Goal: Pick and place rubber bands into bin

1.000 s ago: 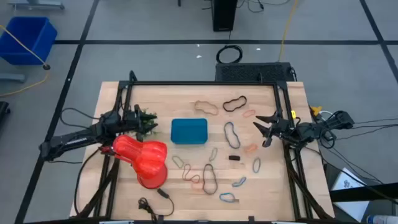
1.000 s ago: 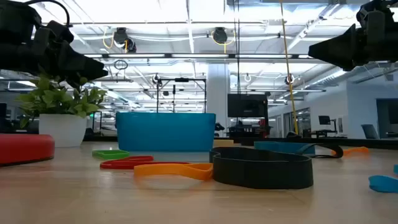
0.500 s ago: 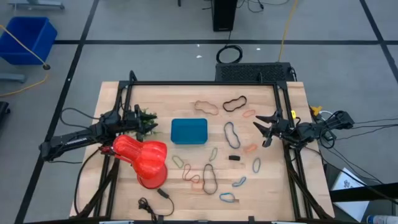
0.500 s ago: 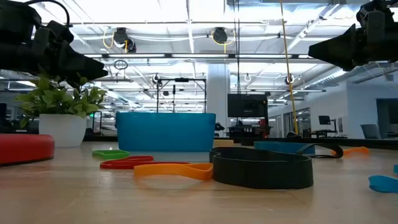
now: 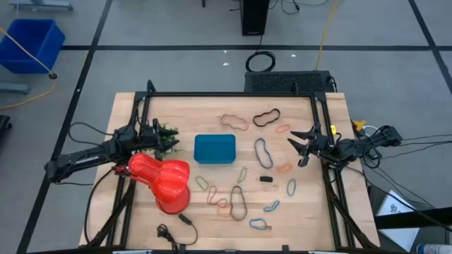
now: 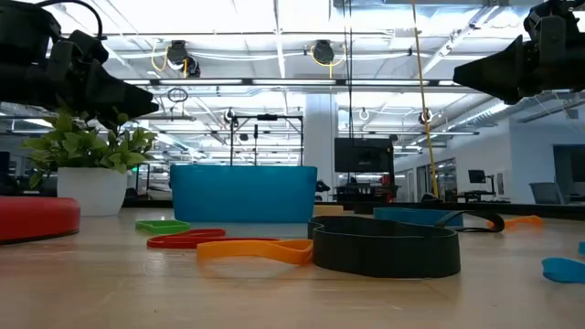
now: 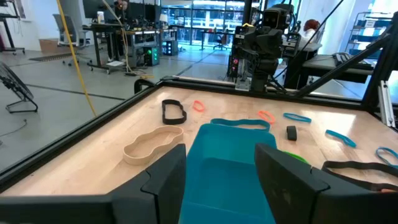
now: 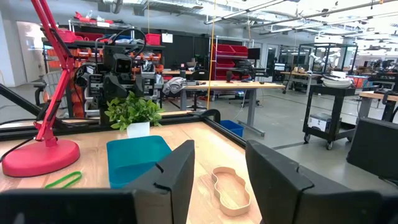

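Rubber bands (image 5: 237, 200) lie scattered (loose) beside the bin (image 5: 214, 149).

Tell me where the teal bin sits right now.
In the high view, the small shallow teal-blue rectangular plastic bin sits near the table's middle, slightly left of centre, between the small green potted plant and a long dark rubber band.

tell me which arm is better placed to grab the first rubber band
Right, likely. The right tool hangs open amid the rubber bands right of the bin. The left tool is open by the plant, beyond the bin from them.
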`<control>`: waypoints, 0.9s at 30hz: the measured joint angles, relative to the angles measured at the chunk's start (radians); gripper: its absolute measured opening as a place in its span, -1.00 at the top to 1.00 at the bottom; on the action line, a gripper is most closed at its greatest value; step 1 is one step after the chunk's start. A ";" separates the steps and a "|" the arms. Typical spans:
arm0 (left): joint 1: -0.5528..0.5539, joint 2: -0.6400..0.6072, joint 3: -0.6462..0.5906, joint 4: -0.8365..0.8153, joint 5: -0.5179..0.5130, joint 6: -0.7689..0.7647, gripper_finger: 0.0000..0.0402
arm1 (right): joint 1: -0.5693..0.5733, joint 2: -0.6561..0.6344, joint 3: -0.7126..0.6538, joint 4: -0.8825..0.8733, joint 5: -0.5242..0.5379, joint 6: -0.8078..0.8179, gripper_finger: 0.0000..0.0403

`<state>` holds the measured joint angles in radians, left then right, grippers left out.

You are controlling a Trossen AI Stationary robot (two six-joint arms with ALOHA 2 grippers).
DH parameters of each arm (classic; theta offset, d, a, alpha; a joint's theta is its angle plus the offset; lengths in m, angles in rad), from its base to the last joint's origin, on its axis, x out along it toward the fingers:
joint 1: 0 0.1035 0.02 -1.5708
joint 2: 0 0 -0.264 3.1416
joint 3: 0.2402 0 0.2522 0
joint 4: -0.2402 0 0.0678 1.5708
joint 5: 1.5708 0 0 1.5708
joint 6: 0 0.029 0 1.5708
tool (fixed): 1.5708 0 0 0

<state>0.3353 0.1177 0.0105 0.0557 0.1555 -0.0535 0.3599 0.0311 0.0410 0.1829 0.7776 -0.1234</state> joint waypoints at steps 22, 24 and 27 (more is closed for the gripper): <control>0.000 0.000 0.000 0.000 0.000 0.000 0.03 | 0.000 0.000 0.000 0.000 0.000 0.002 0.30; 0.000 0.000 0.000 0.000 0.000 0.000 0.03 | 0.000 0.000 0.000 0.001 0.000 0.013 0.30; 0.000 0.000 0.000 0.000 0.000 0.000 0.03 | 0.000 0.000 0.000 0.003 0.000 0.028 0.30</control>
<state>0.3352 0.1175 0.0105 0.0559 0.1552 -0.0534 0.3599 0.0315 0.0410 0.1859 0.7776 -0.0957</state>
